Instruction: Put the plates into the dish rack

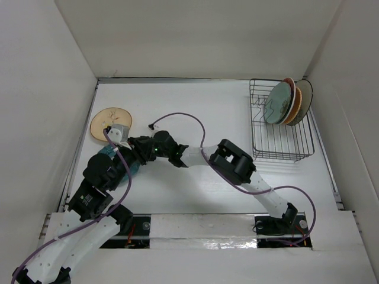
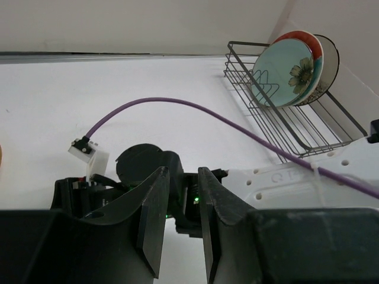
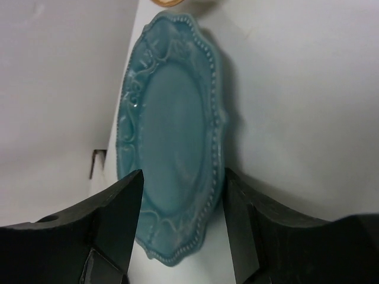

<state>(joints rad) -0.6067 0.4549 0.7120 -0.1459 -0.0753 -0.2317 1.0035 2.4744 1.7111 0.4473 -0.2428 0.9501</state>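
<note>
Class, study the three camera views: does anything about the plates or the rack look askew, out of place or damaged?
Yes: in the black wire dish rack, the round coloured plates look askew. They lean together, overlapping, bunched at the rack's far end rather than standing apart and upright. Nothing appears spilled or broken.
</note>
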